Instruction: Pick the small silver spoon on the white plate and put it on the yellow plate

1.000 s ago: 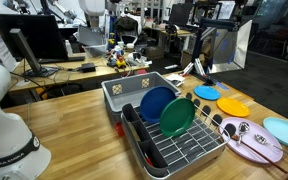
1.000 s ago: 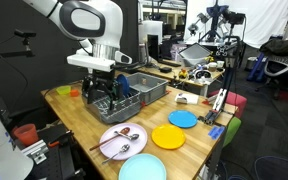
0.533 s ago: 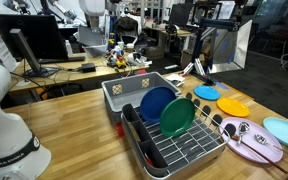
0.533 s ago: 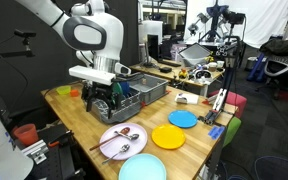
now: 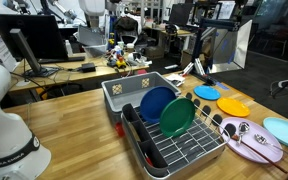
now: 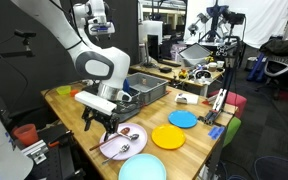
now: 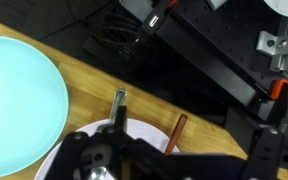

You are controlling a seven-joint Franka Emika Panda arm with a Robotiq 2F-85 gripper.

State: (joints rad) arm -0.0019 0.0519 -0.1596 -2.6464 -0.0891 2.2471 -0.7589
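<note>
pincer (image 6: 101, 127): looks open, holding nothing, hovering over the white plate (image 6: 109, 152)
small silver spoon (image 6: 124, 149): lying on the white plate, not grabbed yet
yellow plate (image 6: 167, 137): bare
progress: basically zero, grab, carry and drop all left

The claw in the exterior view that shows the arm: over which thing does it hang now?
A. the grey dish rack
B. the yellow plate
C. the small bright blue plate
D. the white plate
D: in an exterior view the claw hangs over the edge of the white plate, well apart from the yellow plate.
</note>
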